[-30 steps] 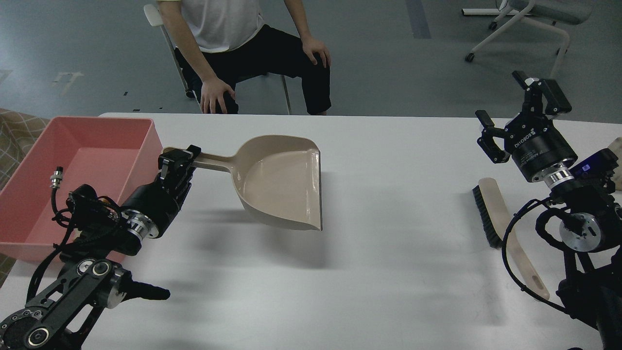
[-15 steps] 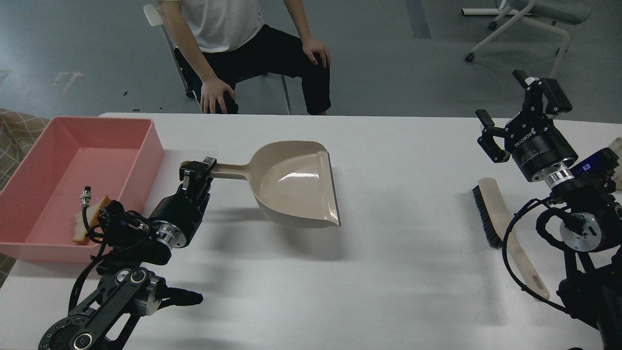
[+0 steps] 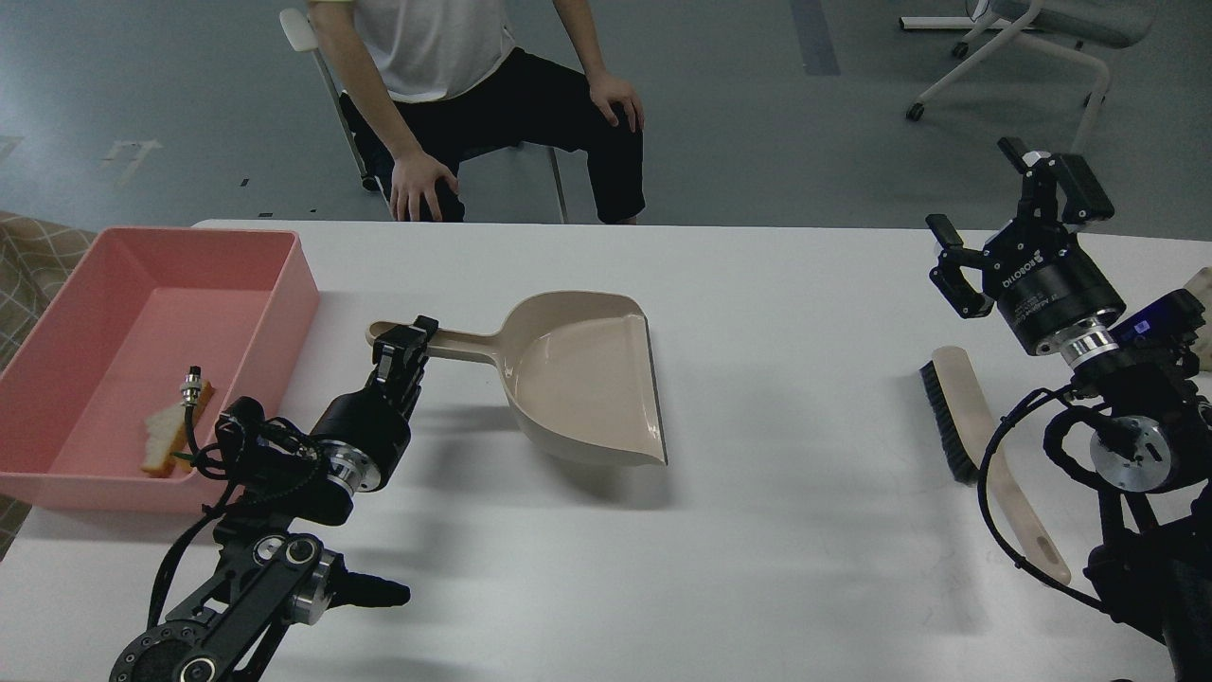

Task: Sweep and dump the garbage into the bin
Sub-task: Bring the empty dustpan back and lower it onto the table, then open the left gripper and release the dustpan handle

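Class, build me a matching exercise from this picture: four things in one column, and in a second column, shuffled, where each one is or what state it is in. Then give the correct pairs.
Things
1. bread slice
2. dustpan
3. brush
4. right gripper

Places or states
A. held by its handle in the left gripper
B. lying in the pink bin
C. open, raised above the table, holding nothing
D. lying on the table at the right

Pairs: 1-B, 2-A, 3-D, 4-C

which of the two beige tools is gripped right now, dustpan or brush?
The dustpan: the left gripper is shut on its handle. The brush lies untouched on the table, with the right gripper open above it.
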`<state>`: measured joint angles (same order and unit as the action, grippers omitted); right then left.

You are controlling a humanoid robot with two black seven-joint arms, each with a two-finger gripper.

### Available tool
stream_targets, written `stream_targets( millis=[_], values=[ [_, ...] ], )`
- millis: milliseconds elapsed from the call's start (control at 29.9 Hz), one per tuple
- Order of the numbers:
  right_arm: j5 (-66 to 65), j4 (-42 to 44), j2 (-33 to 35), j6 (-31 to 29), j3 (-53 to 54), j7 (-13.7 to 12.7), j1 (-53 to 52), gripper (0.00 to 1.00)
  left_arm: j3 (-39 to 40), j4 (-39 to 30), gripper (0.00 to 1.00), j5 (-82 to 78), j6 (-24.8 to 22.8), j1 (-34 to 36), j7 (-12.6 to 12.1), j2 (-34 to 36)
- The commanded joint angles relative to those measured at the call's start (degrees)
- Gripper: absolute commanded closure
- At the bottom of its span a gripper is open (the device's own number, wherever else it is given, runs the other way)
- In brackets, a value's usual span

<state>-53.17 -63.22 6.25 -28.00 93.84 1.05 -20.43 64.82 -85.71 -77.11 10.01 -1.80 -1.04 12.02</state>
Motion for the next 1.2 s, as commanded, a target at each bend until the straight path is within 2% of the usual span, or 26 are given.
stream_targets(
  millis=[0,568,668,802,1170],
  values=[
    [0.0,-0.1,0.1,0.0,-0.1,0.0,0.2,0.0,0.0,0.0,0.78,-0.6,-0.1,0.0,0.1,-0.9],
    [0.0,-1.3,0.2,0.0,0.0,0.0,1.1,0.0,0.1,3.8,0.75,-3.0,0.1,0.3,0.7,-4.7],
    [0.0,-1.4,0.2,0.0,0.0,0.0,1.4,0.0,0.2,4.1,0.71,-3.0,0.1,0.5,1.0,-4.3],
    [0.0,-1.3,0.1,0.0,0.0,0.0,1.4,0.0,0.2,4.1,0.52,-2.6,0.1,0.6,1.5,-4.4],
    [0.0,-1.3,0.1,0.0,0.0,0.0,1.7,0.0,0.2,4.1,0.41,-2.7,0.1,1.0,1.7,-4.3]
  ],
)
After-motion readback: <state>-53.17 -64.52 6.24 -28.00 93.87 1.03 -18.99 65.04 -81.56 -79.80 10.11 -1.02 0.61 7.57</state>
